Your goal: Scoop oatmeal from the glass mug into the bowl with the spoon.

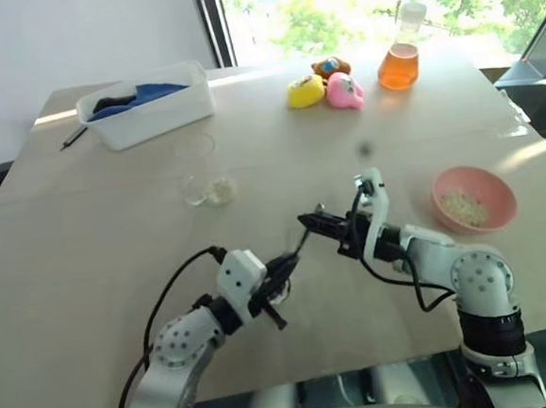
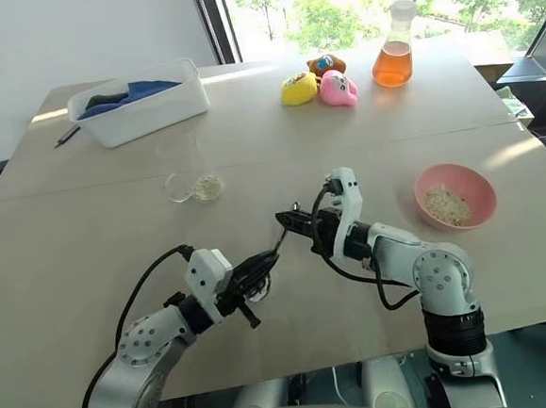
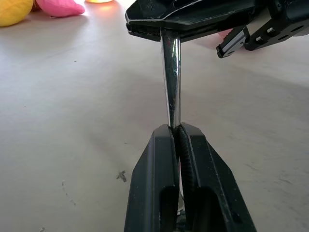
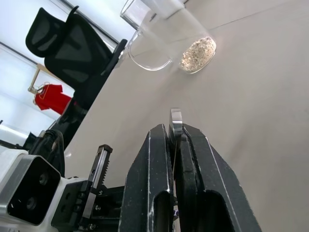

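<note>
The slim silver spoon hangs over the table between my two grippers. My left gripper is shut on its lower end, and in the left wrist view the handle rises from between the fingers. My right gripper is shut on the upper end, and a bit of metal shows at its tips. The glass mug stands farther back to the left with oatmeal at its bottom. At the right sits the pink bowl, which holds some oatmeal.
A white tub with blue cloth and a dark pen lie at the back left. A yellow toy, a pink toy and a flask of orange liquid stand at the back.
</note>
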`<state>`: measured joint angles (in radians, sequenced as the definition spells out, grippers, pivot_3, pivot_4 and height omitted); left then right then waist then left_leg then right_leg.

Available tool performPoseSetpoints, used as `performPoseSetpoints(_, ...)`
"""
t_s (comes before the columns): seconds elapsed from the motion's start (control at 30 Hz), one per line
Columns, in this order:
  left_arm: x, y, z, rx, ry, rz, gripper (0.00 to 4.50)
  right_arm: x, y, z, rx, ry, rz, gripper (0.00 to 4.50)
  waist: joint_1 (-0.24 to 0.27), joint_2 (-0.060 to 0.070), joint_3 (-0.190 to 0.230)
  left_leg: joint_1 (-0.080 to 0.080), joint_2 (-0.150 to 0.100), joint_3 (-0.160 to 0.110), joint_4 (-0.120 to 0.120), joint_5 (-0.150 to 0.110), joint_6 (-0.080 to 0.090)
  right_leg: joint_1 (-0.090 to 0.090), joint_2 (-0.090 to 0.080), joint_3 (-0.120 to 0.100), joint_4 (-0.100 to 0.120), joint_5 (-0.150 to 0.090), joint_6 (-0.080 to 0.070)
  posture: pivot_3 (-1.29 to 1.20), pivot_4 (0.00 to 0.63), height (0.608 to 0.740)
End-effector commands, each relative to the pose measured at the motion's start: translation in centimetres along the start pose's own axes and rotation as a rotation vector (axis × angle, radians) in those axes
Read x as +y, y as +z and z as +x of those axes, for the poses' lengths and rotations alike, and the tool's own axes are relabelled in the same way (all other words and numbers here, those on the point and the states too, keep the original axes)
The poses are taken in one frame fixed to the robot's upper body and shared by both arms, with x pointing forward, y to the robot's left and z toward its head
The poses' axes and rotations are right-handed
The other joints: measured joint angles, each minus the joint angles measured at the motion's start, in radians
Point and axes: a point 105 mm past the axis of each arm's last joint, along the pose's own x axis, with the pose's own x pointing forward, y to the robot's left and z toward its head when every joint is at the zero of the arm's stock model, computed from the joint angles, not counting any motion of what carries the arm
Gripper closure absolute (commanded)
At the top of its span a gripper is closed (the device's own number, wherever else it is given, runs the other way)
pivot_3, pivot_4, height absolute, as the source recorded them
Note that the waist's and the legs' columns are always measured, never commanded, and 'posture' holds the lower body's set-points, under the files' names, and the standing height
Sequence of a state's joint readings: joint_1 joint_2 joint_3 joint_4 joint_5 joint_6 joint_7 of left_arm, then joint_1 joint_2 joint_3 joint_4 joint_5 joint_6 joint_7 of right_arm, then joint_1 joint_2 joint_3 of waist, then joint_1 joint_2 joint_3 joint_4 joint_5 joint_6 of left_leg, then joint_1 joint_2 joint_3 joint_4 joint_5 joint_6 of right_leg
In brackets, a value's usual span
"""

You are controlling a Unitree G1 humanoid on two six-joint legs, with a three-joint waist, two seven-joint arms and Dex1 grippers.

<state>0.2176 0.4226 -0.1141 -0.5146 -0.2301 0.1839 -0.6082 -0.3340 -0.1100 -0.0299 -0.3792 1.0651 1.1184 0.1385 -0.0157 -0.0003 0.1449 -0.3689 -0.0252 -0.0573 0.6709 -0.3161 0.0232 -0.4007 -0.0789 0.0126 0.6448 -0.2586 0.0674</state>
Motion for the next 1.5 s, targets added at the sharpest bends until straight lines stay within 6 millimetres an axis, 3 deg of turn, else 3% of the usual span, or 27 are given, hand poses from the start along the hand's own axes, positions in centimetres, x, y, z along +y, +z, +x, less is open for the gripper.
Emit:
performPoseSetpoints(0.03, 1.4, 1.2, -0.5, -0.068, 0.08, 0.04, 3.09, 0.3, 1.0, -0.2, -0.057, 0.004, -0.004, 4.5, 0.0, 0.0, 0.0, 0.0, 0.0, 0.0, 0.0, 0.0, 0.0, 0.0, 0.0, 0.0, 0.0, 0.0, 0.0, 0.0, 0.15, 0.74)
performPoseSetpoints(0.13, 4.3, 1.3, -1.5, -0.075, 0.289, 0.163, 1.74, 0.3, 1.0, -0.1, -0.064, -0.005, 0.011, 4.5, 0.001, 0.0, 0.0, 0.0, 0.0, 0.0, 0.0, 0.0, 0.0, 0.0, 0.0, 0.0, 0.0, 0.0, 0.0, 0.0, 0.15, 0.74)
performPoseSetpoints(0.23, 7.4, 3.0, -2.8, -0.135, 0.522, 0.277, 0.31, -0.1, 1.0, -0.2, -0.074, -0.022, 0.029, 4.5, 0.001, 0.0, 0.0, 0.0, 0.0, 0.0, 0.0, 0.0, 0.0, -0.001, 0.0, 0.0, 0.001, 0.0, 0.0, 0.0, 0.15, 0.74)
performPoseSetpoints(0.47, 11.7, 4.0, -3.9, -0.111, 0.784, 0.425, 0.31, -0.2, 1.0, 0.1, -0.073, -0.027, 0.042, 4.5, 0.002, -0.001, -0.001, 0.0, -0.001, 0.0, 0.0, 0.0, 0.0, -0.001, 0.0, 0.0, 0.001, 0.0, 0.0, 0.0, 0.15, 0.74)
performPoseSetpoints(0.73, 15.1, 2.7, -5.4, -0.001, 0.957, 0.432, 0.31, -0.3, 1.1, 0.3, -0.075, -0.029, 0.042, 4.5, -0.001, -0.001, -0.001, -0.001, -0.001, 0.001, 0.001, 0.0, -0.001, -0.002, 0.0, 0.001, 0.002, 0.0, 0.0, 0.0, 0.15, 0.74)
performPoseSetpoints(0.97, 17.3, 2.8, -4.1, 0.01, 0.963, 0.404, 0.31, -0.3, 1.6, 0.3, -0.091, -0.029, 0.029, 4.5, 0.0, -0.001, -0.001, -0.001, -0.002, 0.0, 0.001, 0.001, -0.001, -0.002, 0.001, 0.0, 0.004, 0.0, 0.0, 0.0, 0.15, 0.74)
performPoseSetpoints(1.13, 17.7, 2.5, -3.0, 0.018, 0.926, 0.373, 0.31, -0.7, 2.5, 0.2, -0.121, -0.045, 0.018, 4.5, -0.002, -0.001, -0.001, -0.002, -0.004, 0.001, 0.002, 0.001, -0.002, -0.005, 0.0, 0.002, 0.006, 0.0, 0.0, 0.0, 0.15, 0.74)
performPoseSetpoints(1.27, 18.1, 2.4, -3.0, 0.024, 0.939, 0.361, 0.31, -0.9, 4.9, -0.3, -0.184, -0.051, -0.001, 4.5, -0.002, -0.001, -0.001, -0.01, -0.004, 0.001, 0.005, 0.002, -0.003, -0.014, 0.0, 0.002, 0.011, 0.0, 0.0, 0.0, 0.15, 0.74)
performPoseSetpoints(1.5, 18.5, 2.2, -2.9, 0.034, 0.951, 0.342, 0.31, -0.4, 12.0, -1.4, -0.343, -0.053, -0.045, 4.5, -0.001, -0.001, -0.001, -0.012, -0.005, 0.0, 0.013, 0.002, -0.003, -0.014, -0.001, 0.002, 0.017, 0.0, 0.0, 0.0, 0.15, 0.74)
